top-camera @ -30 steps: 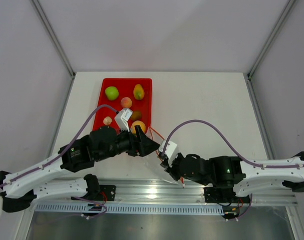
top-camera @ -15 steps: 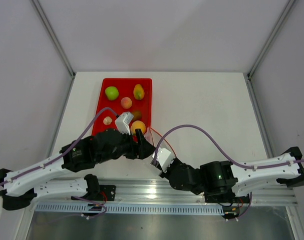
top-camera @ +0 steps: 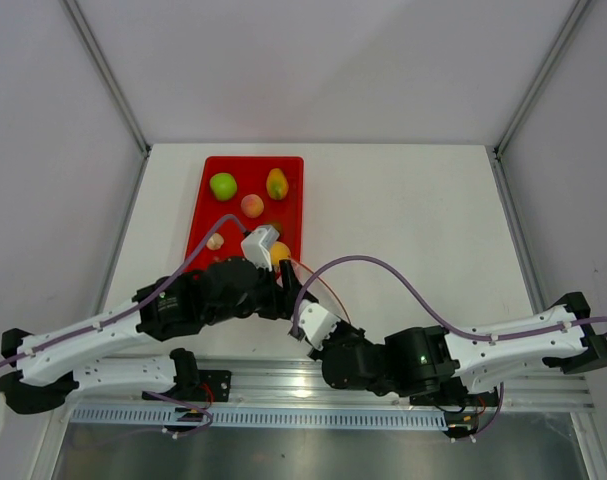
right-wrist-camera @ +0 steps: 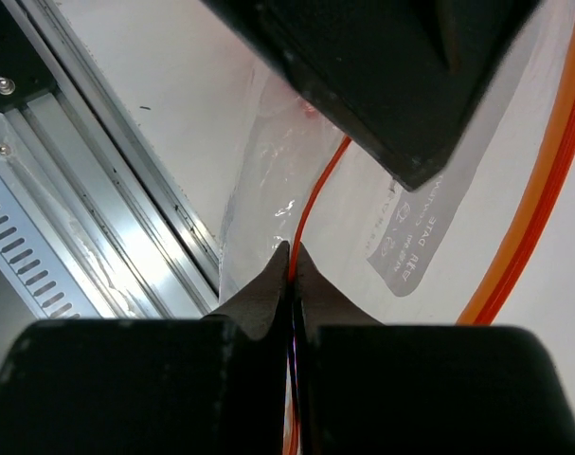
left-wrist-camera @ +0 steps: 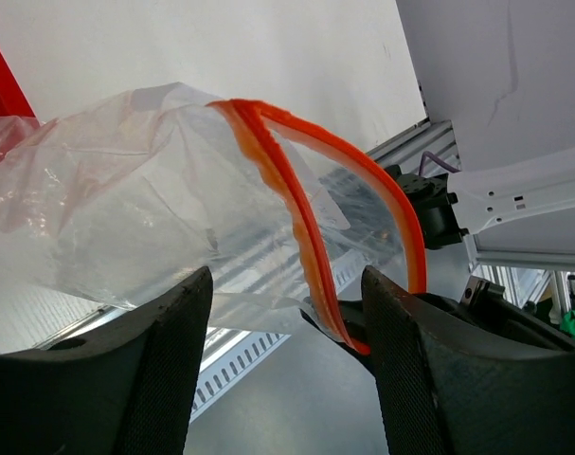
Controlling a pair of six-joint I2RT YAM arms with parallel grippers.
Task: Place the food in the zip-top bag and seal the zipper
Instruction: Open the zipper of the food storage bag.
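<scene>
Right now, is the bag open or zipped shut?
Open. In the left wrist view the two strips of the zipper bow apart, leaving a gap at the mouth of the zip-top bag.

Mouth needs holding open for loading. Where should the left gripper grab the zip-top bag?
Likely the zipper strip, from the mouth side: it runs on edge between the left gripper's open fingers, stiffer than the zip-top bag film. The right gripper pinches it elsewhere.

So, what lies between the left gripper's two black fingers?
The left wrist view shows the clear crinkly zip-top bag, its orange-red zipper strip arcing through the gap of the left gripper, whose jaws stand apart.
</scene>
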